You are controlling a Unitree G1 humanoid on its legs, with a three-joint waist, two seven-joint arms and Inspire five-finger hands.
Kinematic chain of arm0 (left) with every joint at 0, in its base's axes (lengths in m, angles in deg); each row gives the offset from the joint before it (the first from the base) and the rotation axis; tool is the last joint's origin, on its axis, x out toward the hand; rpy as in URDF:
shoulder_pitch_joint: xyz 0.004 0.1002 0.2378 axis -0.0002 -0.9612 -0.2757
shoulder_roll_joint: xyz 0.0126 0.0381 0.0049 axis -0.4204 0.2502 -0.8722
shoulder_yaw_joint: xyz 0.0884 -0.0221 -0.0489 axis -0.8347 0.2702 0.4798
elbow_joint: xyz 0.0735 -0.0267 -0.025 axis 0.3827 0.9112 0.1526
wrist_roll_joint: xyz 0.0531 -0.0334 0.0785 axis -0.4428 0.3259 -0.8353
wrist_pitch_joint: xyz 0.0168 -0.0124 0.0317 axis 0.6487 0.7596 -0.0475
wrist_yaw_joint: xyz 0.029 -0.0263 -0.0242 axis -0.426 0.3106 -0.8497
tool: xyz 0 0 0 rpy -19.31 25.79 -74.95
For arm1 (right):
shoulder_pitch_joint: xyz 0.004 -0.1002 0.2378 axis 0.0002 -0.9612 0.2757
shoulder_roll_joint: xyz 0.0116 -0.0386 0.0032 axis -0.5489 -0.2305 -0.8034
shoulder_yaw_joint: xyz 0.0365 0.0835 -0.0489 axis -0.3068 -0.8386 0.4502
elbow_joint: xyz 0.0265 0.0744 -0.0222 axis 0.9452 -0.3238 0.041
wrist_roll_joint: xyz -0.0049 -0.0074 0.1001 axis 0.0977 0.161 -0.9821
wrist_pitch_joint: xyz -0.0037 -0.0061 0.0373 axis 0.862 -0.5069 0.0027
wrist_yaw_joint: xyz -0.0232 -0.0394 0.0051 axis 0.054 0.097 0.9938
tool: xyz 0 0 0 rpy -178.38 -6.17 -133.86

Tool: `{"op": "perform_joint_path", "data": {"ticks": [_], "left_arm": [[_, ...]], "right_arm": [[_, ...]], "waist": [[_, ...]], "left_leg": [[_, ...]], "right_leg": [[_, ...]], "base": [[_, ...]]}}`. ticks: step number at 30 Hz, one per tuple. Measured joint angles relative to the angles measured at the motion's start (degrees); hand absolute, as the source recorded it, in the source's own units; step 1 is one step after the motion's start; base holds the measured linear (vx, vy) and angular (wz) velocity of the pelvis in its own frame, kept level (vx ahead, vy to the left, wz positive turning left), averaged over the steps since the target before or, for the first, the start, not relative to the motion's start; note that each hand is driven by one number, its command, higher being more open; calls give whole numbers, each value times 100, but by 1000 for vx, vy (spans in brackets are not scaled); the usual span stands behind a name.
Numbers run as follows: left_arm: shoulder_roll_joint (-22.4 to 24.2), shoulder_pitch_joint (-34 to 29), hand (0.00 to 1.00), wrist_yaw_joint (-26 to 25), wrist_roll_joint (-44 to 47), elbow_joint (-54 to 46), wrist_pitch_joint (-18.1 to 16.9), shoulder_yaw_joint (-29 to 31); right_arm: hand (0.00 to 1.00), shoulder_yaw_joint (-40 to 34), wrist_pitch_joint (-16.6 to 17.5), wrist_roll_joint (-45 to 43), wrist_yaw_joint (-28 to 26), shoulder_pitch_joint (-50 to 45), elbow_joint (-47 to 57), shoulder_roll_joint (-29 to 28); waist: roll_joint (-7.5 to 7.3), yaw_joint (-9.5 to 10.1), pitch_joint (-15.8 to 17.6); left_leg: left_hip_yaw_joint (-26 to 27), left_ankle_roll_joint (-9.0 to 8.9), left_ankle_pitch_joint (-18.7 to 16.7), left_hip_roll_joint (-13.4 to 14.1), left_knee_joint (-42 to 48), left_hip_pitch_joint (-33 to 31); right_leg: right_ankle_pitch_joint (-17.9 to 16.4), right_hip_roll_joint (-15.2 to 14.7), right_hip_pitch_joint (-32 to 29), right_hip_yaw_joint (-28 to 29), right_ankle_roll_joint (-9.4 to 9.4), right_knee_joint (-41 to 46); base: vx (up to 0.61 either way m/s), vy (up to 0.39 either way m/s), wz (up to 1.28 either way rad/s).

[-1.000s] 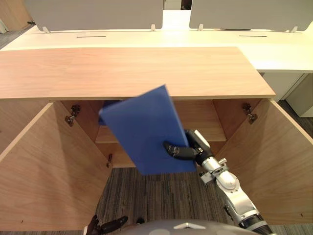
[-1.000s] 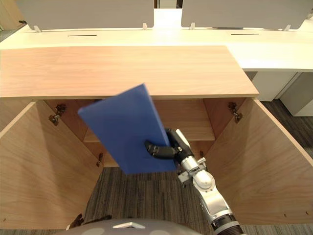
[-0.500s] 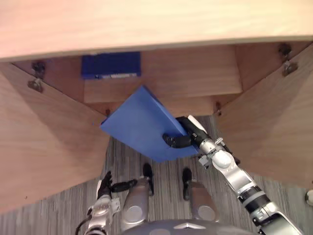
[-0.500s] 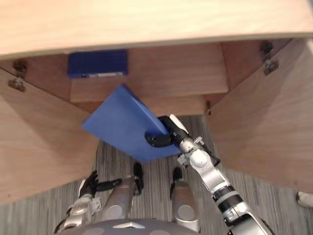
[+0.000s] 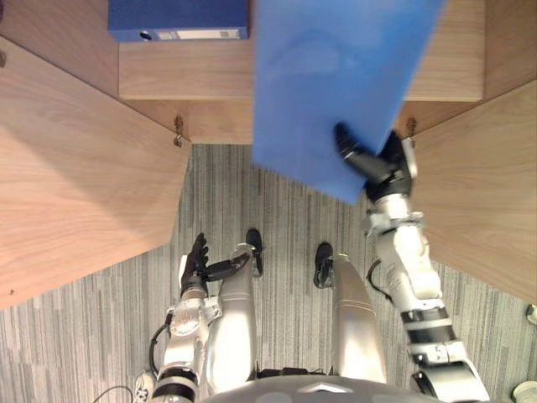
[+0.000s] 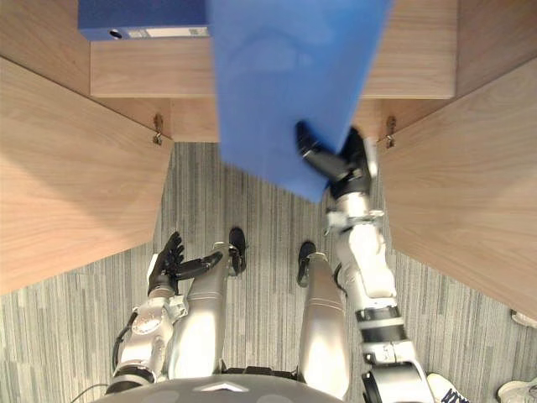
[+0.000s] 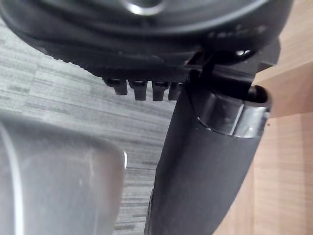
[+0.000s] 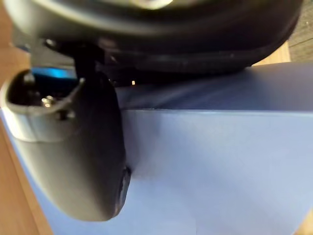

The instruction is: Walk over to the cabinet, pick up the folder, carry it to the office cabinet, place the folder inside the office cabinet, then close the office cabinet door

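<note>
Your right hand (image 5: pixel 384 168) pinches the folder's (image 5: pixel 336 75) near corner, before the open cabinet (image 5: pixel 185 71). Your left hand (image 5: pixel 195 262) hangs low, fingers loose.

We record the folder (image 5: pixel 336 84) as having a smooth, matt blue cover; whether it is plastic or coated card we cannot tell. The right hand (image 5: pixel 382 166) is of dark moulded plastic, and its thumb (image 8: pixel 93 161) is smooth with a dull sheen. The left hand (image 5: pixel 195 262) has the same dark plastic finish. The office cabinet (image 5: pixel 470 193) is of light wood-grain panel, smooth and satin, on its door (image 5: pixel 75 168) and its shelf (image 5: pixel 185 71) alike. The hinge (image 5: pixel 178 128) looks like dull metal. The binder (image 5: pixel 178 18) on the shelf has a smooth blue cover and a pale paper label. The carpet (image 5: pixel 84 336) is grey, striped, short-piled and rough.
</note>
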Motion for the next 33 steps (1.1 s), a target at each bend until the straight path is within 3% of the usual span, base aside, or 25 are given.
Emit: {"op": "perform_joint_path", "data": {"ticks": [5,11,19,29,31,33], "left_arm": [[95,-16,100,-28,-1,-339,12,1],[117,-15,100,-76,-5,-855,2,-61],[97,100,100,-275,-21,106,48,-157],[77,255,100,-440,114,466,24,-235],[68,261,100,-459,118,489,12,-282],[60,273,100,-501,128,505,8,-379]], "right_arm": [[0,-577,211,-974,432,718,-300,69],[0,-570,224,-1699,609,1518,-1034,166],[0,-599,232,-2971,991,3045,-2341,132],[0,-804,243,-3542,1232,3963,-3329,128],[0,-804,243,-3571,1232,3964,-3461,128],[0,-802,240,-3720,1261,3966,-3698,120]], "waist": [[11,51,6],[20,90,14],[18,101,15],[18,264,14],[18,274,14],[27,251,18]], "left_leg": [[2,5,-8,-11,27,-64],[14,4,-8,-11,-79,-97],[-11,25,14,-36,-272,-21],[-38,11,85,-81,-742,313],[-73,-7,99,-78,-844,399],[-130,5,208,-31,-1010,559]], "right_leg": [[-36,-84,-8,-161,-5,66],[-35,-98,-49,-196,-6,-20],[-12,-120,145,-323,11,-304],[17,-158,515,-568,-5,-543],[81,-158,555,-635,-46,-490],[491,-177,329,-649,-69,68]], "base": [[42,6,11],[4,-1,1],[24,5,5],[84,-18,17],[91,-27,16],[86,-50,8]]}}
